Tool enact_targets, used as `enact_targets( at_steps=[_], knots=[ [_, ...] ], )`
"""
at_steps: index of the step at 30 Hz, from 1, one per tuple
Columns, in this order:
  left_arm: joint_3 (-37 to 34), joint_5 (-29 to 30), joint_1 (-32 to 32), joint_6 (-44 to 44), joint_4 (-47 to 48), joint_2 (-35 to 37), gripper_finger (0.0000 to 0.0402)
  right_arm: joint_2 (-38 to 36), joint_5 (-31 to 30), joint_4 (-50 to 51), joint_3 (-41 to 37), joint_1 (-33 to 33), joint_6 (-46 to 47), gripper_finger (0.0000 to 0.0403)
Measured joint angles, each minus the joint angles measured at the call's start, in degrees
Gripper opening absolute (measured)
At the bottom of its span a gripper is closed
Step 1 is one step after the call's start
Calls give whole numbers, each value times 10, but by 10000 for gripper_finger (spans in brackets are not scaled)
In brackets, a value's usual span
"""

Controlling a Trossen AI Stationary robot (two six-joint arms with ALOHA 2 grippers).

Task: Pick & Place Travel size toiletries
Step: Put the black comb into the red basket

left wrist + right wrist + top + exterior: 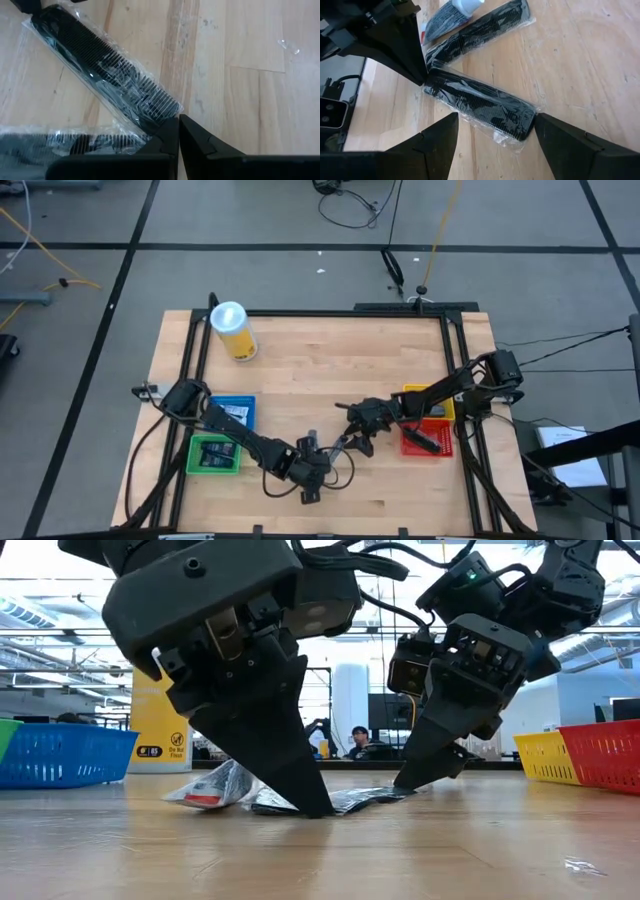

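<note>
So the left pincer (178,131) was pressed tight together, tips down on the worktop (240,75) right at the corner of a plastic-wrapped black comb (107,75), not really holding it. The right pincer (495,131) stood wide apart, straddling that same comb (480,102). A second wrapped comb (480,30) and a small tube (452,15) lay just beside it.
</note>
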State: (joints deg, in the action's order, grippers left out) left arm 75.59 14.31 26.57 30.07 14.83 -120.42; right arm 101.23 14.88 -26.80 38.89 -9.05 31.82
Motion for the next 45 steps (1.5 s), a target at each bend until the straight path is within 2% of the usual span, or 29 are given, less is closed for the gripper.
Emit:
enact_targets(
  at_steps=[14, 17, 19, 23, 25, 31, 36, 42, 45],
  knots=[
    [-1, 13, 13, -30, -14, -3, 19, -16, 80, 9, -2, 1, 5, 256],
    [-1, 15, 17, -31, -14, -3, 19, -34, 94, 40, -3, -3, 15, 256],
    [-1, 19, 21, -30, -12, -3, 19, -49, 87, 69, -3, -3, 19, 256],
    [-2, 18, 23, -30, -13, -4, 19, -71, 13, 106, 0, -9, 17, 256],
    [-2, 17, 23, -30, -10, -4, 19, -70, -3, 112, -1, -11, 18, 256],
    [-2, 4, 12, 22, 0, 1, 19, -45, -10, 99, 1, -19, 25, 256],
    [-2, 15, -9, 52, 3, 1, 19, -40, -2, 97, 1, -20, 34, 256],
    [-4, 28, -24, 125, 65, 27, 19, -39, 14, 103, 1, -19, 31, 256],
    [-4, 26, -15, 122, 19, 34, 19, -39, 16, 105, 0, -18, 27, 256]
  ],
)
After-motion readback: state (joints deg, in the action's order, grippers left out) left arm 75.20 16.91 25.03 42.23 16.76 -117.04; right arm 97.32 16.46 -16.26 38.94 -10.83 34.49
